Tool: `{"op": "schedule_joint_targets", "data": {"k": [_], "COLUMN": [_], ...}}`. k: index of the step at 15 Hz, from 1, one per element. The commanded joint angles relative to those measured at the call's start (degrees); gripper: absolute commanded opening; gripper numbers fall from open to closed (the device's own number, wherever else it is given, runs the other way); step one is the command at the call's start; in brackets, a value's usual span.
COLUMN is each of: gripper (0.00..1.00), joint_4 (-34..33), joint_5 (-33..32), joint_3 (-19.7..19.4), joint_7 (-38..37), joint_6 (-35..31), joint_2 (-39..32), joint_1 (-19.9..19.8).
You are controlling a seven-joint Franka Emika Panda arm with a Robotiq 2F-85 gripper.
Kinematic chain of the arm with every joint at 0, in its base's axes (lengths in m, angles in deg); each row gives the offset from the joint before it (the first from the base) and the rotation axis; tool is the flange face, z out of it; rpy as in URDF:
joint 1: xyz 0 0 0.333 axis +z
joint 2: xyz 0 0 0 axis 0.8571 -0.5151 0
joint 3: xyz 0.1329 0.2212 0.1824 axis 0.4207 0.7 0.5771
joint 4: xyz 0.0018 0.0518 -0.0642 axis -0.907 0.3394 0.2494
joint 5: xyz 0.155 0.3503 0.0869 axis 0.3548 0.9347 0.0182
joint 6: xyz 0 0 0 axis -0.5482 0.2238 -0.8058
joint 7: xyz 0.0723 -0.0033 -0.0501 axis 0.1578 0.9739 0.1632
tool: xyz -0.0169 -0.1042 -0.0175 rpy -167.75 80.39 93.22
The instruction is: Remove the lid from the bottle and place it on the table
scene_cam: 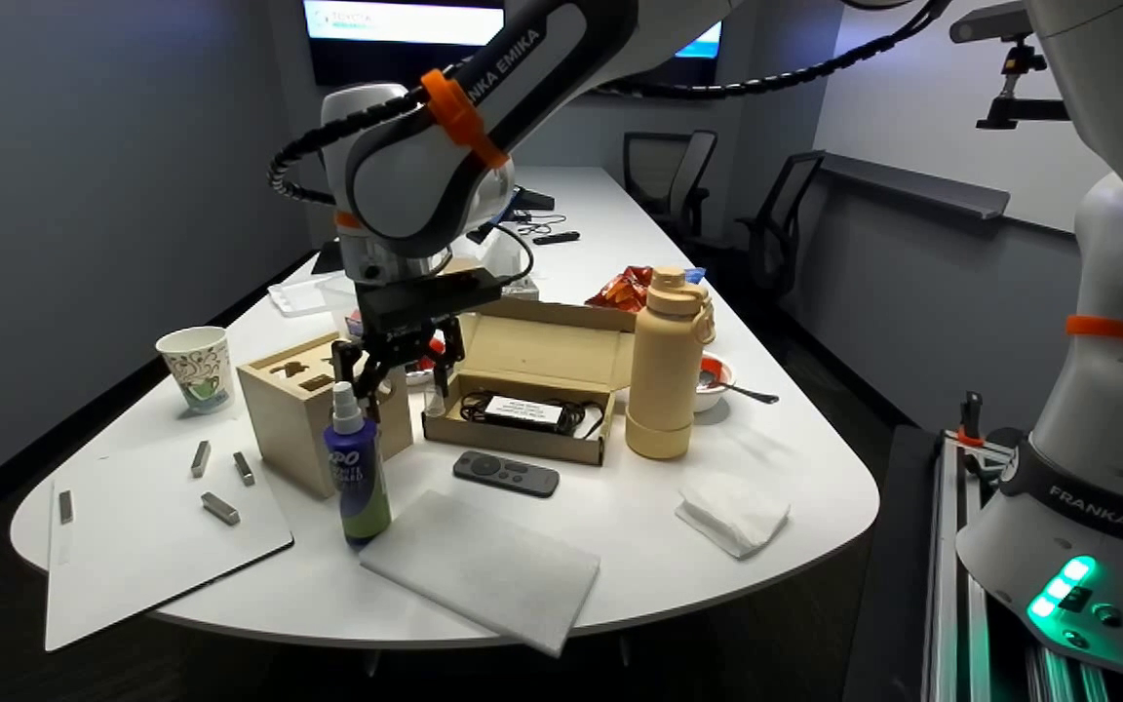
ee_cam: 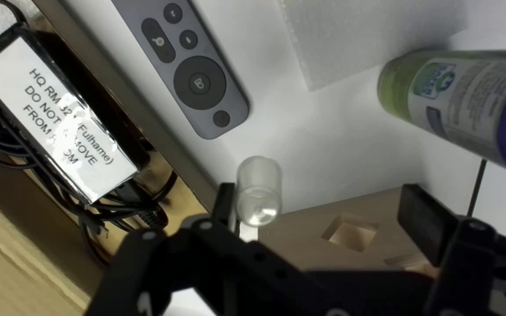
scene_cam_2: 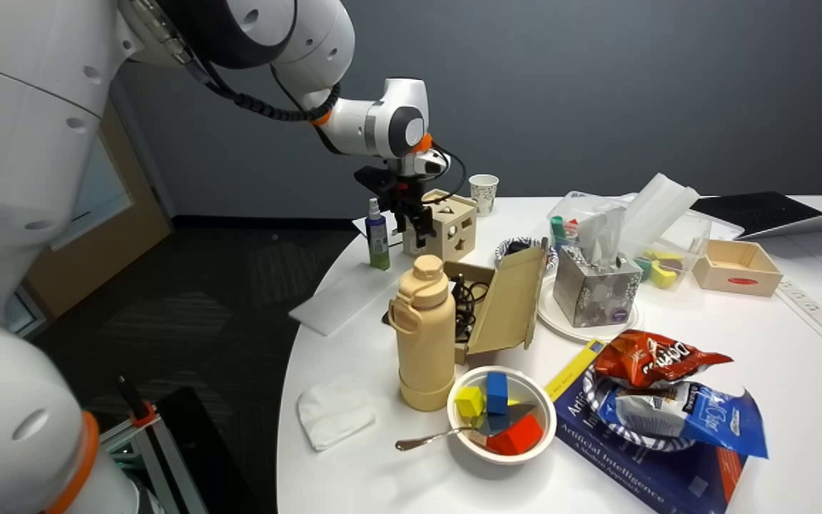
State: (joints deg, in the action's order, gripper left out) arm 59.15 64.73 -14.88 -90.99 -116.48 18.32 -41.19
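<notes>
The clear lid [ee_cam: 259, 193] looks to be off, right by one finger [ee_cam: 225, 204] of the wide-spread robot hand [ee_cam: 323, 213], maybe touching it. In the wrist view, the bottle [ee_cam: 459, 103] is at two o'clock from the lid; an exterior view shows its white top [scene_cam: 347, 411] bare. Putting the lid on the table [scene_cam: 639, 531] looks left to do.

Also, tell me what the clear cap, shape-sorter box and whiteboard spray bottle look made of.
Clear cap: glossy, likely plastic, possibly glass; see-through with bright highlights. Shape-sorter box: matte, probably bare wood, from its tan faces. Whiteboard spray bottle: smooth, probably plastic, from its moulded-looking form.
</notes>
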Motion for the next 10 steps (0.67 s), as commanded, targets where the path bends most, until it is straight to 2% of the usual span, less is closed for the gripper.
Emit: {"op": "schedule_joint_targets", "data": {"k": [1,10], "gripper": [1.0,1.0], "joint_4": [0.84,-0.84], "joint_5": [3.01,7.26], "joint_3": [0.83,0.99], "joint_7": [2.37,3.69], "joint_6": [-1.18,0.54], "joint_2": [0.09,-3.55], "joint_1": [-0.82,-1.05]}}
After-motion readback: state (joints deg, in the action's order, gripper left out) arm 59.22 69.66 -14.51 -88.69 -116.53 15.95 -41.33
